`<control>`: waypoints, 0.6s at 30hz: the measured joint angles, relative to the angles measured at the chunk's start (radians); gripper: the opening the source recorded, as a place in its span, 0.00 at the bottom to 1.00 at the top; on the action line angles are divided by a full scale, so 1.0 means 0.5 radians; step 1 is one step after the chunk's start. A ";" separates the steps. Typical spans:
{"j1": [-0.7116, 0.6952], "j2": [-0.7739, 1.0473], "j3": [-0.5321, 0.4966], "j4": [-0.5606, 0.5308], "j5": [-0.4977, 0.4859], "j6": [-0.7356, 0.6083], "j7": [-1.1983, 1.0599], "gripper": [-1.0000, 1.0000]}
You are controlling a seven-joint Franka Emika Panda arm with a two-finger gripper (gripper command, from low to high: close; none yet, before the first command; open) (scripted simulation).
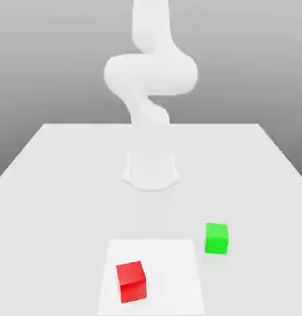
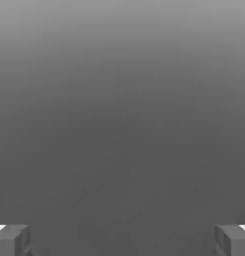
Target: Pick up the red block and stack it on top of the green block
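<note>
Red block [image 1: 131, 282]: upright, slightly turned | green block [image 1: 216, 239]: upright

Apparently a simulated lab: white robot arm [image 1: 151, 74], plain pale table [image 1: 67, 203].

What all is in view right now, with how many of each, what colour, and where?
red cube: one, red, resting on the white square
green cube: one, bright green, on the table beyond the white square's edge, toward the exterior view's right
white square: one, white, flat on the table, toward the bottom of the exterior view
table: one, pale grey, under everything
background: one, grey, behind the table
robot arm: one, white, rising from the table in the middle of the exterior view
gripper: one, two grey fingers seen in the hand view, wide apart, nothing between them
</note>
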 joint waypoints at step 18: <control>0.115 1.319 -0.214 -0.373 0.145 0.575 -0.605 0.50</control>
